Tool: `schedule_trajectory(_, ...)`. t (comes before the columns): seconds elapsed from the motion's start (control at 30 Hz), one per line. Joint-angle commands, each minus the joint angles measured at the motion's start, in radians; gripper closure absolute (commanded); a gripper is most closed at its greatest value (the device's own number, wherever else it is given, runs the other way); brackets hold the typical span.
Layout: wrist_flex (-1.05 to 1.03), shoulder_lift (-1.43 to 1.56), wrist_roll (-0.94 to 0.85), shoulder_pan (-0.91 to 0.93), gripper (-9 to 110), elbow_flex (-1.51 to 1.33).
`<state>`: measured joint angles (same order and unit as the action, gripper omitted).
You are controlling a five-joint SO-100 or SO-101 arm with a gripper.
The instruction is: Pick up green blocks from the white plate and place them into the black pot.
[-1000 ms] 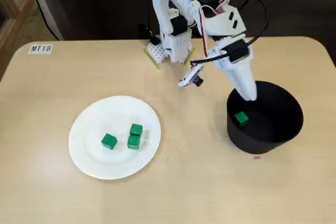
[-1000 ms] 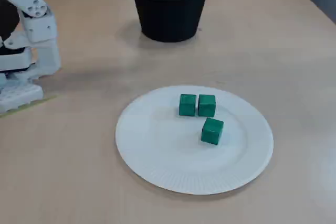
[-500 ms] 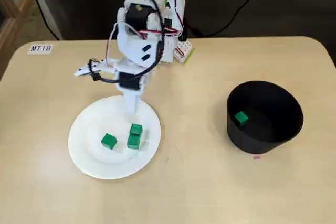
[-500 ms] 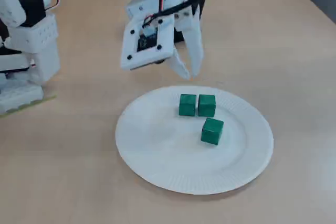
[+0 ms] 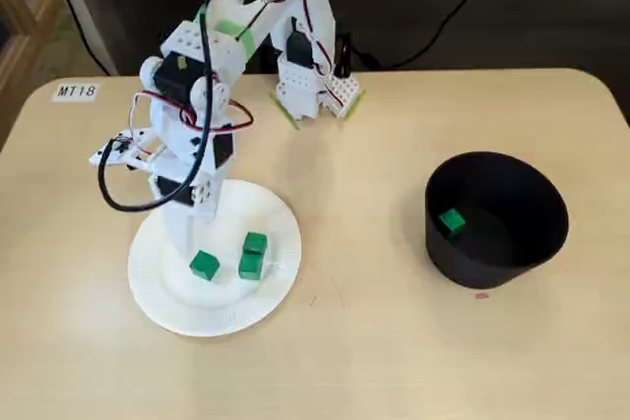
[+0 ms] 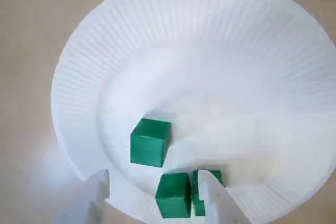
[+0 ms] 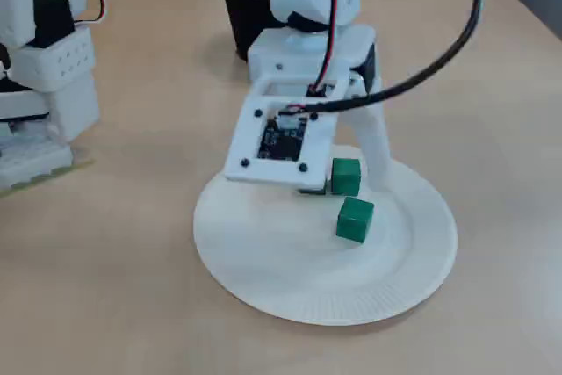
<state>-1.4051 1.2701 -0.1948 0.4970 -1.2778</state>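
A white paper plate [image 5: 162, 287] [image 6: 210, 51] [image 7: 263, 261] holds three green blocks: a single one [image 5: 204, 265] [image 6: 150, 142] [image 7: 355, 219] and a touching pair [image 5: 252, 254] [image 6: 173, 195]. One block of the pair [image 7: 346, 176] shows in a fixed view; the wrist board hides the other. My gripper [image 5: 189, 238] [image 6: 153, 178] hangs open over the plate with nothing in it. In the wrist view its right finger partly hides one block of the pair. The other finger stands left of the pair. The black pot [image 5: 512, 243] [image 7: 246, 6] has one green block [image 5: 452, 222] inside.
The arm's white base [image 5: 310, 86] [image 7: 44, 68] stands at the table's back edge. Cables [image 5: 128, 199] loop off the wrist. A label reading MT18 [image 5: 77, 91] sits at the table's far left corner. A small pink mark [image 5: 481, 294] lies in front of the pot.
The arm has swung from above the pot across to the plate and lowered. The gripper now hangs open over the blocks. The blocks have not moved.
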Motion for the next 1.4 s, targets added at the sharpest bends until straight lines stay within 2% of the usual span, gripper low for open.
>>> schedule_trajectory(0.0, -0.055, -0.06, -0.003, -0.003, 77, 0.143)
schedule_trajectory(0.63, -0.058, -0.29, 0.1, -0.044, 77, 0.334)
schedule_trajectory(0.77, -0.057, -0.364, 0.127, -0.049, 81, 0.425)
schedule_trajectory(0.83, -0.051, -0.396, 0.149, -0.049, 89, 0.463)
schedule_trajectory(0.9, -0.046, -0.417, 0.201, -0.043, 104, 0.486)
schedule_trajectory(1.13, -0.032, -0.385, 0.164, -0.046, 104, 0.512)
schedule_trajectory(1.37, 0.048, -0.155, 0.152, -0.041, 104, 0.511)
